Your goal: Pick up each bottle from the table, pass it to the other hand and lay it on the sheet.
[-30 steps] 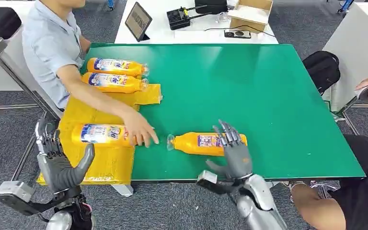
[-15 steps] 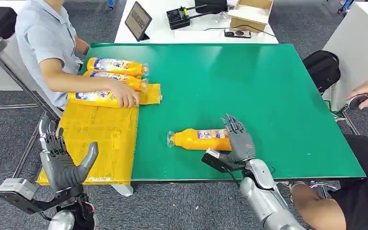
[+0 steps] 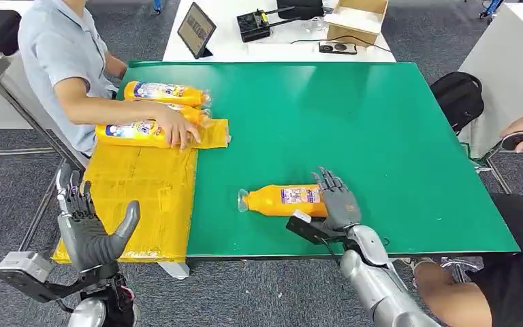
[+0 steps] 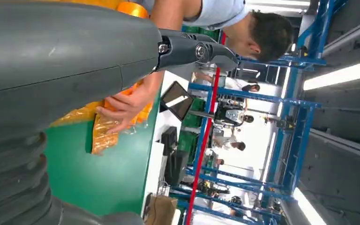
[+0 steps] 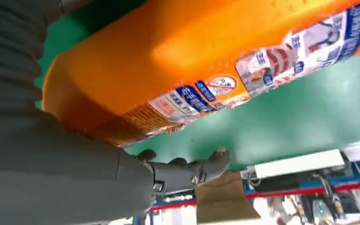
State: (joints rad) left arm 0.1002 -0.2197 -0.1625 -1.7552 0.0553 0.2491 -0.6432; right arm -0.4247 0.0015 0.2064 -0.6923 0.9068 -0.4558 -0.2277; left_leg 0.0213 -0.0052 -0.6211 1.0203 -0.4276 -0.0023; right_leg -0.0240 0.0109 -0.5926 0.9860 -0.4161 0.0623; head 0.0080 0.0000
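Green counter [image 3: 381, 136]. Yellow sheet [image 3: 143, 191] covers its left side, overhanging the near edge. One orange bottle [image 3: 282, 201] lies on its side on bare green near the front edge, cap pointing left.

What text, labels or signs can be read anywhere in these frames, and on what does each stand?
None can be quoted.
Bottle on the green table: blue, white and red label with print and a round red prohibition sign, too blurred to read.
Bottles by the person's hand on the yellow sheet: blue-and-white labels, print too small.
Tablet on the white table: screen content illegible.
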